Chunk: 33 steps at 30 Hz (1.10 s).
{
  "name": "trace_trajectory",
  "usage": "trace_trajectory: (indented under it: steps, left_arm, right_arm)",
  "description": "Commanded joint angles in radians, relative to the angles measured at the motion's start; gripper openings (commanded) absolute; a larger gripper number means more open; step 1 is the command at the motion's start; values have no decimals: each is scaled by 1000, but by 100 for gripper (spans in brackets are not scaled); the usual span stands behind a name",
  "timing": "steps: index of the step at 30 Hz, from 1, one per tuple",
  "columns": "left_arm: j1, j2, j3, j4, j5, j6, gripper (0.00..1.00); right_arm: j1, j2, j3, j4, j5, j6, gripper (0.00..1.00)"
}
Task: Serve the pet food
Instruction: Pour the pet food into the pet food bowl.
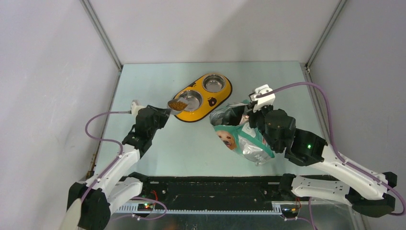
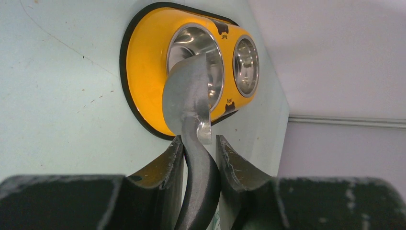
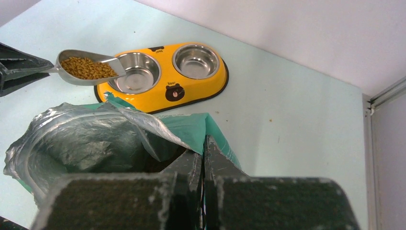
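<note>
while right gripper [image 3: 203, 144] clamps bag [image 3: 91, 141] rim, left gripper [image 2: 199, 146] holds scoop [image 2: 187, 91] of pet food [image 3: 88, 68] at bowl [image 3: 142, 77] edge.

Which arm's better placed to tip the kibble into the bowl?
Left. The left gripper holds the scoop, loaded with kibble, tip at the rim of the nearer bowl. The right gripper is shut on the edge of the bag.
</note>
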Motion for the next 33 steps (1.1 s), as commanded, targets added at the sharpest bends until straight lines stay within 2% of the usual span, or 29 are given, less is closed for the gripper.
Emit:
trace_trajectory:
  steps: [1,9,16,25,30,33]
  left_arm:
    - [6,33,68,63,-10,42,0]
    - [6,128,188,-36,-17,100,0]
    - [4,205,229,-24,-6,114,0]
    - [0,275,310,-109,15,152,0]
    - [-8,363,434,-230,4,204,0]
    - [-11,400,467,-239,11,210,0]
  right_arm:
    - [-16,-40,-55,45,-1,34,0]
    - [-43,-80,-131,114,-58,41,0]
    - [-44,-100,-145,125,-126,46,0]
    - [-45,-108,-145,125,-156,46,0]
    - [-48,-90,-146,121,-187,46,0]
    - [-47,-91,-145,120,-173,45,0]
